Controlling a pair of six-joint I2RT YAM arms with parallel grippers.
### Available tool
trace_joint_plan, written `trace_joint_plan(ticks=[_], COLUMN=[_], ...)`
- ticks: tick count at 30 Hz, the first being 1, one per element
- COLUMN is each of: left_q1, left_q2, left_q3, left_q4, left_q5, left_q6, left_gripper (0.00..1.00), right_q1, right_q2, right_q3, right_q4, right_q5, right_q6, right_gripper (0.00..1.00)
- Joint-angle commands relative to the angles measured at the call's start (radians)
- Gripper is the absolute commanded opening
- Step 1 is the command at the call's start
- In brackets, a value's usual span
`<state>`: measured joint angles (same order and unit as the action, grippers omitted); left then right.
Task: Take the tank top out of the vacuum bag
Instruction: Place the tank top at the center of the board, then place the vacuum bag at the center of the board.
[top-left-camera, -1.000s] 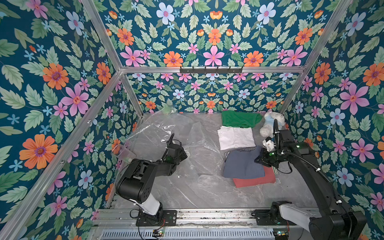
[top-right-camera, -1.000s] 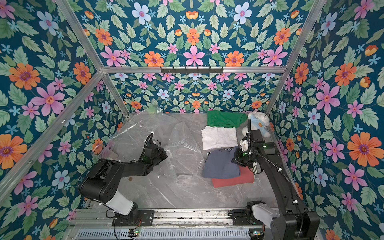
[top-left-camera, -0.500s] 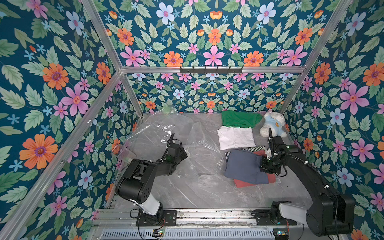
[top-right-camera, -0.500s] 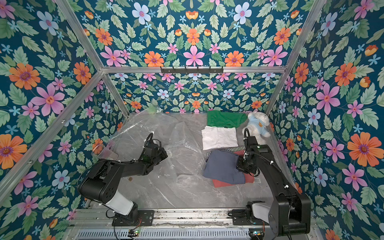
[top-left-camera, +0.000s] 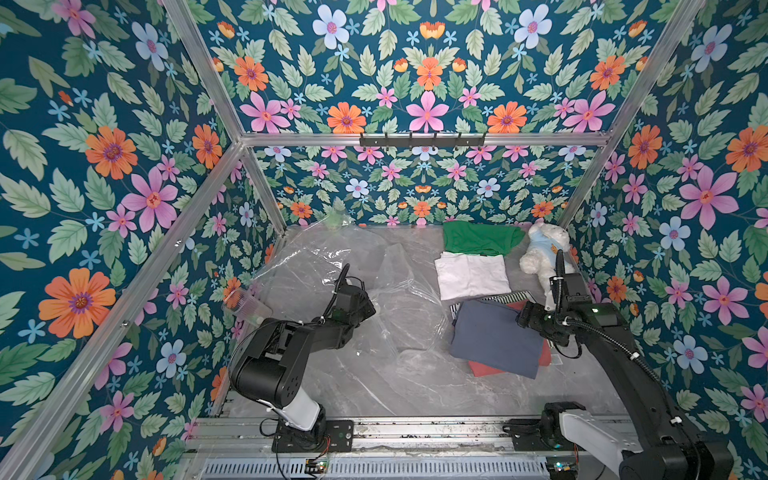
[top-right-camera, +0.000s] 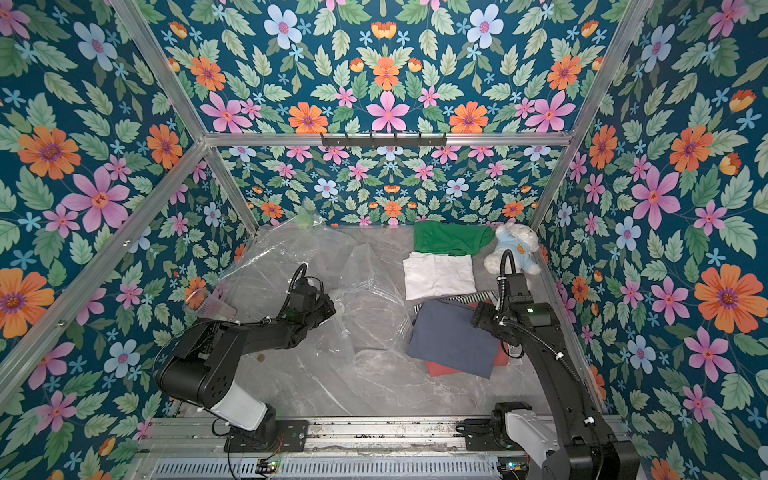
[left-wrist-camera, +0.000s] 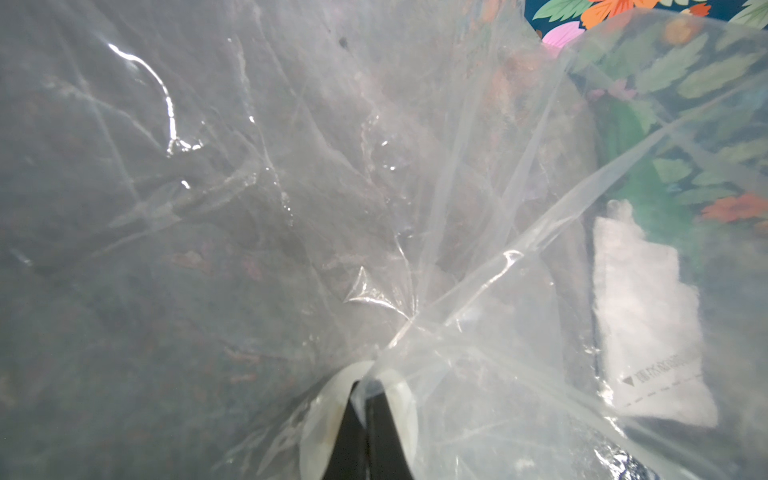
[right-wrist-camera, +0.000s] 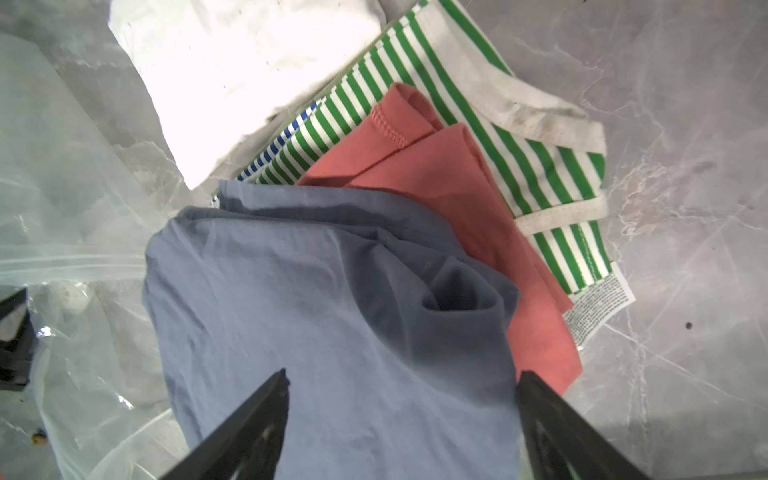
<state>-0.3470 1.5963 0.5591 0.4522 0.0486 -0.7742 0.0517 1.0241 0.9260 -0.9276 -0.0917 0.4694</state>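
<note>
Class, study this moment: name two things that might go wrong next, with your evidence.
1. The open right pincer hovers over the blue garment; pulling back, a finger may snag the fabric and drag it off the red garment.
2. The left pincer is shut on the vacuum bag; a tug might sweep plastic into that blue garment.

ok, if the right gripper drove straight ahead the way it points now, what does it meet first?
The blue-grey garment: in the right wrist view it lies between and ahead of the open jaws of the right gripper, the red garment beyond it. The gap to the fabric is unclear.
</note>
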Motion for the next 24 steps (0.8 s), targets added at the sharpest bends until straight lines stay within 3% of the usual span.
trace_joint_plan(ticks=[1, 8, 14, 16, 21, 24], left_q1=[0.000, -0.016, -0.027, -0.032, -0.037, -0.037], left_q2=[-0.006, -0.073, -0.176, -0.212, -0.308, -0.358], left_q3=[0.007, 0.028, 0.066, 0.084, 0.104, 0.099], left_q4=[-0.006, -0.010, -0.025, -0.049, -0.082, -0.116], left_q5=[0.000, 0.046, 0.116, 0.120, 0.114, 0.018], left_q6=[0.018, 0.061, 0.063, 0.075, 0.134, 0.222], left_gripper=[0.00, 0.29, 0.75, 0.85, 0.99, 0.99], right_q1=[-0.016, -0.044, -0.044, -0.044, -0.044, -0.043], right_q2=[-0.023, -0.141, -0.241, -0.271, -0.317, -0.344], right_q3=[-0.019, -0.089, -0.125, -0.139, -0.182, -0.220], right_q4=[-0.002, 0.103, 0.192, 0.224, 0.324, 0.394], right_q5=[0.050, 0.014, -0.040, -0.053, -0.047, -0.007], right_q6=[0.055, 0.101, 0.075, 0.070, 0.062, 0.039], right_gripper=[0.87, 0.86, 0.86, 0.87, 0.91, 0.95])
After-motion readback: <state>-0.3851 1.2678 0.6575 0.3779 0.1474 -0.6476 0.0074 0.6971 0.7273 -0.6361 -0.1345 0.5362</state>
